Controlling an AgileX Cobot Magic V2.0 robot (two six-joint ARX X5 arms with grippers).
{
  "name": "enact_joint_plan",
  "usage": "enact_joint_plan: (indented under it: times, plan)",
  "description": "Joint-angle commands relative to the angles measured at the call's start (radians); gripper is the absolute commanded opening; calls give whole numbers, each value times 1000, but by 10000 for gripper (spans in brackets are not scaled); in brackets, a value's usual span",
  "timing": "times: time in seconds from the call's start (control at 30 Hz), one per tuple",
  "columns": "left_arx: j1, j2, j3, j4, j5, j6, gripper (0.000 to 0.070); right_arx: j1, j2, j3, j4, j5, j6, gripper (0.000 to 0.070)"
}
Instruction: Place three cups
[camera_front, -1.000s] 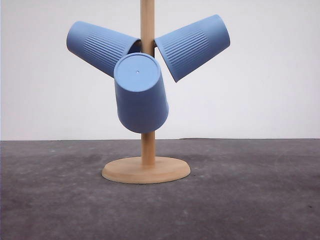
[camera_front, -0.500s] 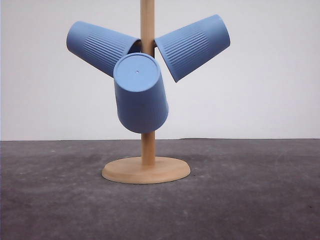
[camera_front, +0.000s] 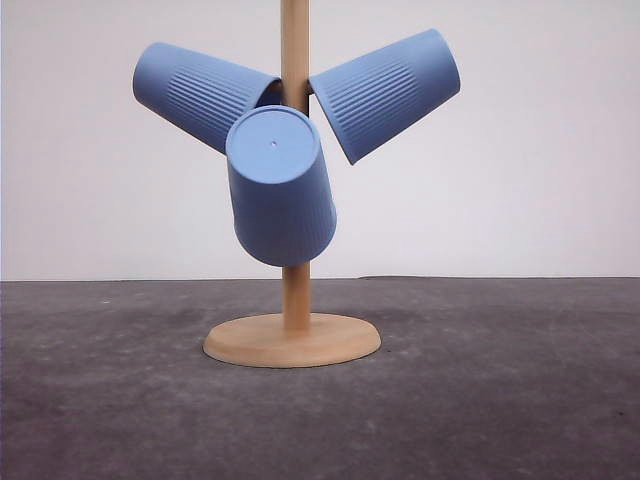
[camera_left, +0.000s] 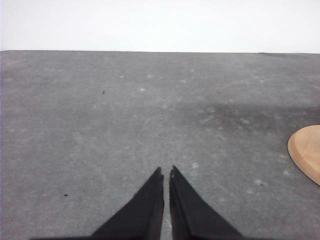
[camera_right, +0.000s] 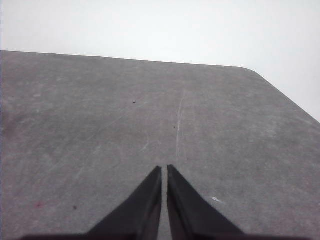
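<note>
three cups (camera_front: 281, 190) hang on the stand (camera_front: 292, 338); both arms' fingers (camera_left: 166, 176) (camera_right: 164, 171) pressed together.

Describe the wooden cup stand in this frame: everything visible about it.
The wooden cup stand looks like pale, smooth wood: a round flat base resting on the dark grey table, and a straight upright pole that runs out of the top of the front view. Three light-blue cups hang on it upside down, bases pointing outward: one left, one right, one toward the camera. The pegs are hidden. An edge of the base appears in the left wrist view.
</note>
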Motion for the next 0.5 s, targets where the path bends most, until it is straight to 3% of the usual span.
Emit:
enact_joint_plan:
  times: [0.0, 0.47]
  plan:
    - [1, -1, -13, 11, -2, 5, 0, -1, 0, -3, 16, 3, 14, 17]
    - [1, -1, -13, 11, -2, 5, 0, -1, 0, -3, 16, 3, 14, 17]
